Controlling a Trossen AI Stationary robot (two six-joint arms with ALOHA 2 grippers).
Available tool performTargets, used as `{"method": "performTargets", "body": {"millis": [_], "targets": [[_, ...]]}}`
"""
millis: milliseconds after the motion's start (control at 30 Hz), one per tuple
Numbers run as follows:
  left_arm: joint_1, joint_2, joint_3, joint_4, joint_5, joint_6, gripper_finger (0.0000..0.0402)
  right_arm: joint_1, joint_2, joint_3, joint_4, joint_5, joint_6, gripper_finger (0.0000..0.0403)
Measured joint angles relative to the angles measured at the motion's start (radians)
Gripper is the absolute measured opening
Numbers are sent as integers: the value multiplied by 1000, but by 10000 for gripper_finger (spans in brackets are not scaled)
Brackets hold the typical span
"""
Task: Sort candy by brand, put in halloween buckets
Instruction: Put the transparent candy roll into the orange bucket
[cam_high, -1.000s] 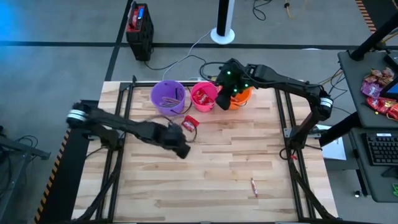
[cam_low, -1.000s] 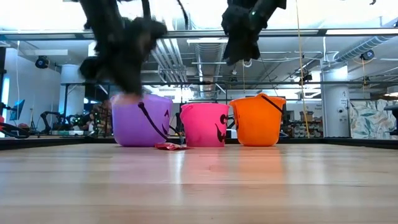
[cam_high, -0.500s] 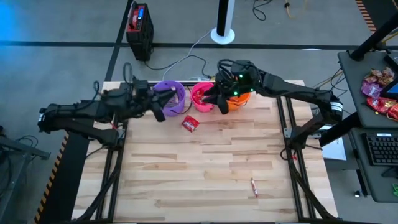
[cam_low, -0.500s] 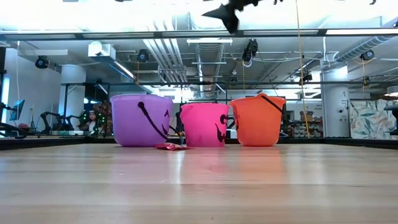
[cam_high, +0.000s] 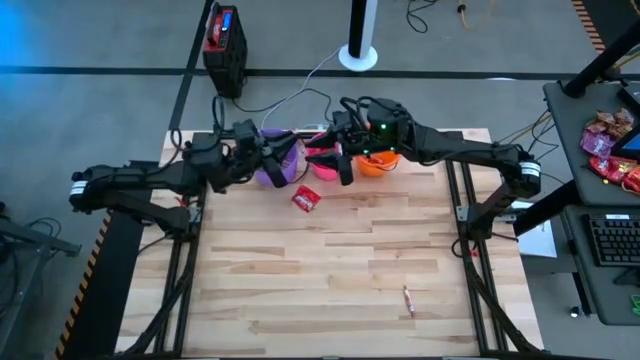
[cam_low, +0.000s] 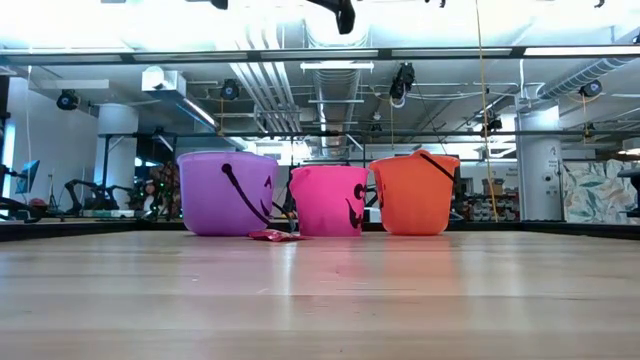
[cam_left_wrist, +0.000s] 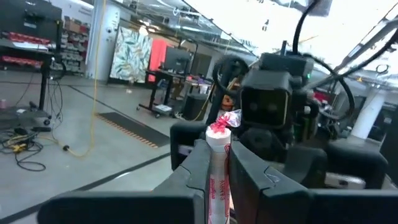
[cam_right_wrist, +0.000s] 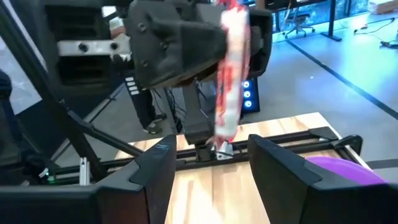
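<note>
Above purple bucket (cam_high: 272, 160): left gripper (cam_left_wrist: 217, 168) clamped on pink-white stick (cam_left_wrist: 217, 163), apparently level, twisted end toward right gripper (cam_right_wrist: 208, 163), jaws apart.

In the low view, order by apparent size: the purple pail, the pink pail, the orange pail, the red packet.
1. Round purple plastic pail, widest.
2. Orange plastic pail, then pink plastic pail: orange is larger.
3. Small red candy packet on the table, by far smallest.
</note>
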Motion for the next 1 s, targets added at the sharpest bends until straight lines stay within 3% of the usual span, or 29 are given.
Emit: {"method": "performTargets", "body": {"millis": [333,467,600,667,767,1000], "targets": [[2,96,0,125,77,2,17,-2,11,1,-7,1,-9,173],[1,111,0,136,78,2,17,-2,14,1,-22,1,-11,123],[2,97,0,120,74,4,18,-2,8,1,-29,0,-43,40],[2,94,0,113,50,-8,25,-2,6,1,-31,1,-55,31],[3,86,0,74,43,-38,51,-2,6,1,-40,3,-40,33],[6,79,0,-10,39,-82,152,-20,4,2,-47,31,-24,33]]}}
